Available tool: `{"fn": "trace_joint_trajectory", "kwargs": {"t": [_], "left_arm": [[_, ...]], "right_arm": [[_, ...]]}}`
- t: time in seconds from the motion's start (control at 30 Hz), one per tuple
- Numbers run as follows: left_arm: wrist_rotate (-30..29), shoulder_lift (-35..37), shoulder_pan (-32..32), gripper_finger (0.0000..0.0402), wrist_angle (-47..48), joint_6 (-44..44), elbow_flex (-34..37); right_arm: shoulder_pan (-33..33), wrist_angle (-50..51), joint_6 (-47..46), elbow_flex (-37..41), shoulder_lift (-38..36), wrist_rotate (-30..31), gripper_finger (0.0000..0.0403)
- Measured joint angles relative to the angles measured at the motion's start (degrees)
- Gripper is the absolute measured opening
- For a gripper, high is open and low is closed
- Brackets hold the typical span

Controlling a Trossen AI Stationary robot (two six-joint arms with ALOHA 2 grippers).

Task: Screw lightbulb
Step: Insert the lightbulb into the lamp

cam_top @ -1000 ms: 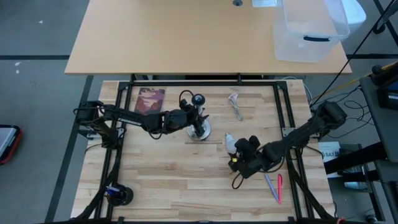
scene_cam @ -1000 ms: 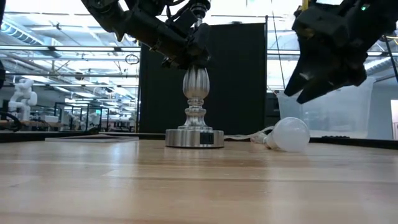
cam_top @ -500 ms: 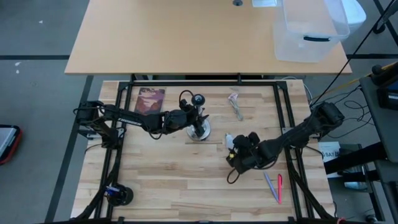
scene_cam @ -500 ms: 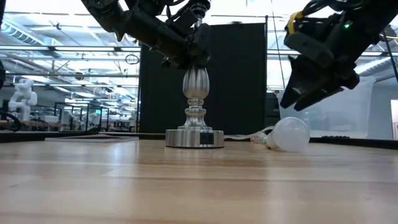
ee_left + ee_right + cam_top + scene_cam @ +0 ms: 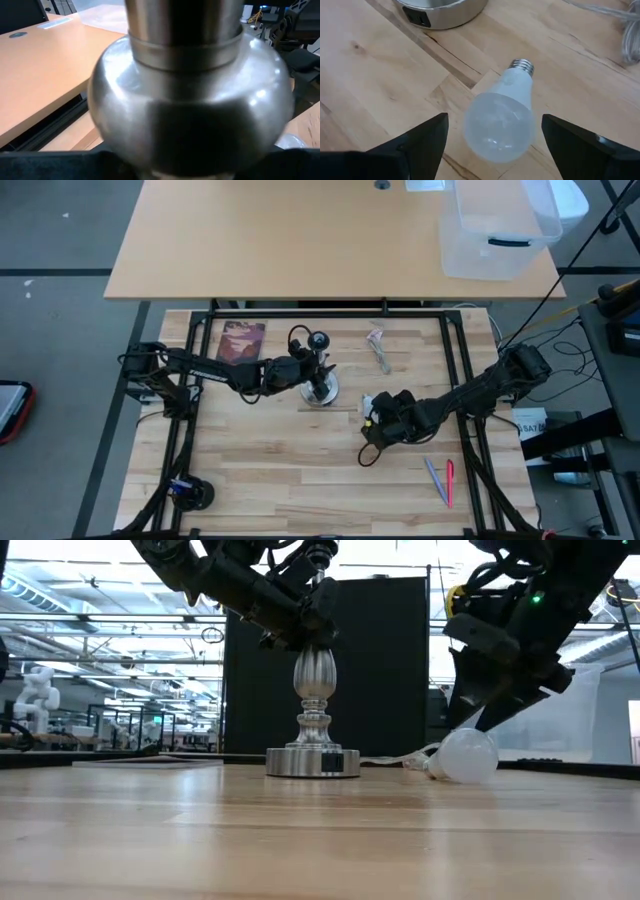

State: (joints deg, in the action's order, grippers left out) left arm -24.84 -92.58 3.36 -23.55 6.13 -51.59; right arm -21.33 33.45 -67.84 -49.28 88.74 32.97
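Observation:
The lightbulb point(image 5: 502, 120) lies on its side on the wooden table, its frosted globe toward my right gripper and its grey screw base point(image 5: 522, 65) pointing away. My right gripper point(image 5: 494, 120) hangs open just above it, one finger on either side of the globe, touching nothing; the low view shows it point(image 5: 470, 720) over the bulb point(image 5: 468, 755). The silvery lamp stand point(image 5: 313, 730) stands upright on its round base at mid-table. My left gripper point(image 5: 305, 625) is shut on the stand's top. My left gripper holds the lamp stand at its top end point(image 5: 314, 648), above the ribbed bulge. It comes from the table's left, close to level. The gripper's dark body covers the place of contact. The stand is upright, its round base point(image 5: 313, 762) on the table.
A maroon card point(image 5: 240, 340) lies at the far left and a clear wrapper point(image 5: 378, 348) at the far middle. Pens point(image 5: 440, 478) lie near the right edge. A cord point(image 5: 630, 35) trails behind the bulb. A clear bin point(image 5: 498, 225) sits on the table beyond.
My right gripper has gone down and toward the table's left, tipping more steeply, and now stands over the lightbulb. The bulb and the stand have kept their places.

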Motion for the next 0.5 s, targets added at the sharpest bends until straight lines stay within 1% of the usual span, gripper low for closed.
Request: {"fn": "trace_joint_trajectory", "kwargs": {"t": [0.5], "left_arm": [[0.11, 0.02, 0.00, 0.0160, 0.31, 0.00, -0.04]], "right_arm": [[1.63, -3.79, -1.00, 0.02, 8.39, -1.38, 0.0315]]}}
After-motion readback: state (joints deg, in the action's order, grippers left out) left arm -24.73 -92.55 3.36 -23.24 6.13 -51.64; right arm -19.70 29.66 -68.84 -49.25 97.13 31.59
